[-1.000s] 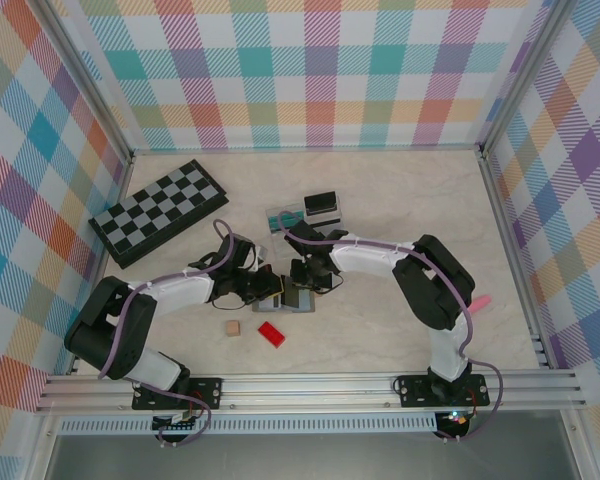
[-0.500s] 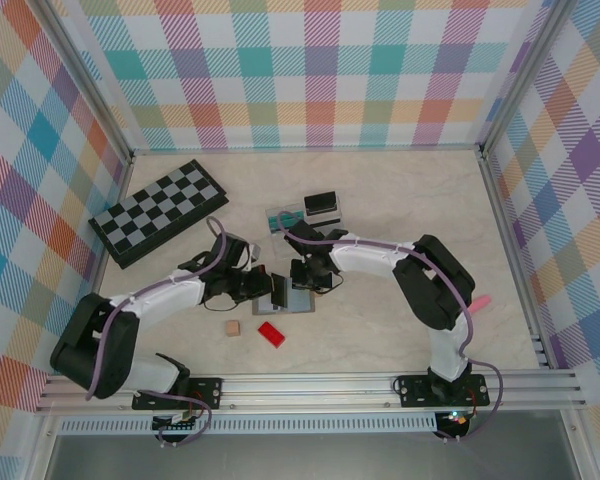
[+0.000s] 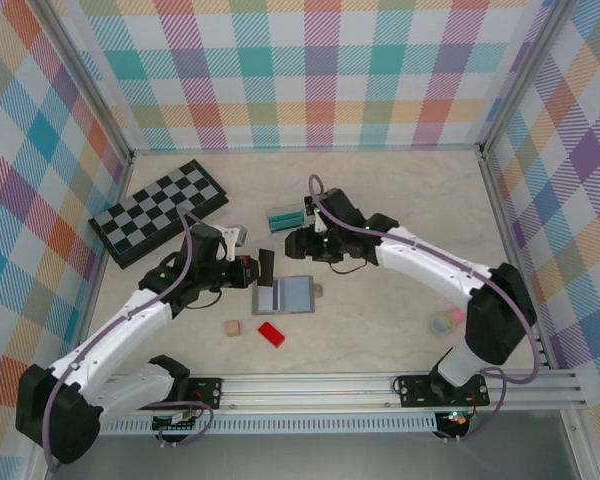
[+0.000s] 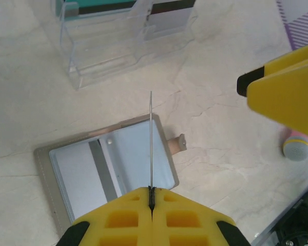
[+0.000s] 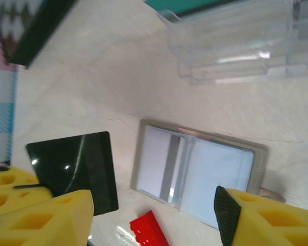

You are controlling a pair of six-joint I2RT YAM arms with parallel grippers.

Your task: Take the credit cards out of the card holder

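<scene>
The card holder point(image 3: 288, 296) lies open on the table, two pale blue-grey panels up, a grey stripe across its left panel point(image 5: 169, 166). My left gripper point(image 3: 251, 270) is shut on a black credit card point(image 3: 266, 266), held above the holder's left edge. The left wrist view has that card edge-on point(image 4: 151, 138) in the left gripper point(image 4: 151, 192), over the holder point(image 4: 108, 169). My right gripper point(image 3: 303, 243) stands open just behind the holder, nothing between its fingers point(image 5: 51, 215). The black card point(image 5: 74, 171) hangs left of the holder point(image 5: 195, 169). A teal card point(image 3: 283, 213) sits in the stand.
A clear plastic stand point(image 4: 123, 36) is behind the holder, holding the teal card and a dark-striped one point(image 4: 169, 6). A chessboard point(image 3: 160, 210) lies far left. A red block point(image 3: 271, 333) and small wooden cube point(image 3: 232, 328) sit in front. A pink-green object point(image 3: 443, 320) lies right.
My left gripper has risen with the black card, still above the holder's left edge. The right gripper opened and withdrew behind the holder, which now lies open.
</scene>
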